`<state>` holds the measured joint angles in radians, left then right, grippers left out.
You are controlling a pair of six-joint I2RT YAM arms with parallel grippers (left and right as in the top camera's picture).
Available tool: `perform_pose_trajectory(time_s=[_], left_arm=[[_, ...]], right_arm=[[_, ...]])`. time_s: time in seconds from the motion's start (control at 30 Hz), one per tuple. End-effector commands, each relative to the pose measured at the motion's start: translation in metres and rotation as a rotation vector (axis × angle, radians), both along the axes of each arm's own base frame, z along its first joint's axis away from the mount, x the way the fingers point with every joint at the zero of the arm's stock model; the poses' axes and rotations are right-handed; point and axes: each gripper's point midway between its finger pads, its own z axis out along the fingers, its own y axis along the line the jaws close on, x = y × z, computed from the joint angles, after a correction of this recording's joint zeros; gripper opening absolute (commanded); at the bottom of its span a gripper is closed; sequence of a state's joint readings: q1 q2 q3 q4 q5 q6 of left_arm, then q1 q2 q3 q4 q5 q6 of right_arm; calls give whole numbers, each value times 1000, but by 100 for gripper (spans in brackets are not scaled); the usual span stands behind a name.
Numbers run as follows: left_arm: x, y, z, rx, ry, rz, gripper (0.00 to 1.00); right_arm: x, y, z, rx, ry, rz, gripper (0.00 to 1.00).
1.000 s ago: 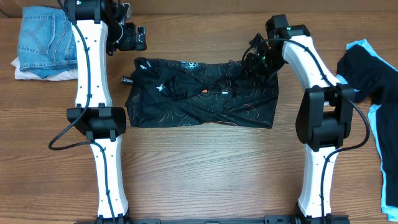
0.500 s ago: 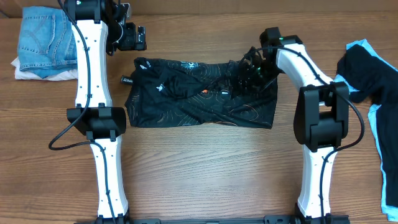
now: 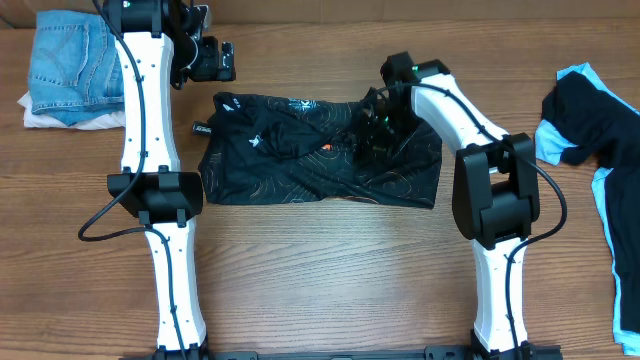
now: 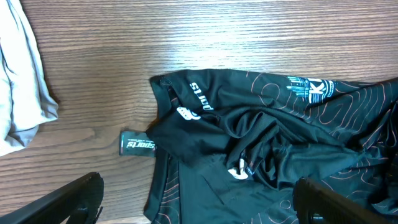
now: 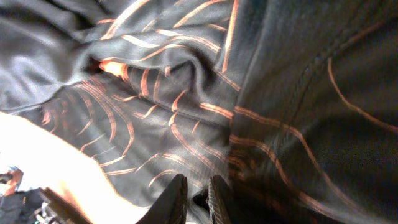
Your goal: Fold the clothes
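Observation:
The black jersey with thin orange contour lines lies crumpled across the middle of the table. It also shows in the left wrist view and fills the right wrist view. My right gripper is over the jersey's upper right part, and its fingers are shut on a fold of the fabric. My left gripper hangs open and empty above the jersey's top left corner; its two fingers are spread wide. A black-and-light-blue garment lies at the right edge.
Folded blue jeans on a white cloth lie at the back left. Both arm bases stand at the table's front edge. A small black tag sticks out at the jersey's left side.
My right gripper has moved left across the jersey, dragging its upper right part leftward. The jersey's right edge has pulled in a little. The left arm has not moved.

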<state>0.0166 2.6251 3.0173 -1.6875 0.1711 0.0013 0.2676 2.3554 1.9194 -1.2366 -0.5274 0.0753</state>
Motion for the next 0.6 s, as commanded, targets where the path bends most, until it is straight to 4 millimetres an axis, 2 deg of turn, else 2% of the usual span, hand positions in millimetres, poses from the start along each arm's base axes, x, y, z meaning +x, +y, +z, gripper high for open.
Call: perform_pose_trajectory(time_s=[0.0,0.1,0.17,0.3,0.33,0.4,0.47,0.57], left_arm=[[-1,-5,22,-14,-49,-1,100],[-1,-5,22,-14,-49,-1,100],[-1,-5,22,-14,-49,-1,100],[-1,-5,22,-14,-49,-1,100],[-1,-5,22,-14,-49,-1,100],[-1,-5,22,-14,-49,-1,100],[-1,-5,22,-14,-49,-1,100],[-1,-5,22,-14,-49,-1,100]], right_arm=[[22,5,45,45,-103,-8,17],[32,-8,51,-14,-129,-38,17],[37,-27,52,-83,-111,-113,21],[22,-44,46,-131,-38,-120,25],[17,-49,44,-160,-23,-117,29],[10,-55,38,-209,1,-109,42],[4,-53,34,-214,15,-91,57],[-3,-47,27,-219,27,-72,61]])
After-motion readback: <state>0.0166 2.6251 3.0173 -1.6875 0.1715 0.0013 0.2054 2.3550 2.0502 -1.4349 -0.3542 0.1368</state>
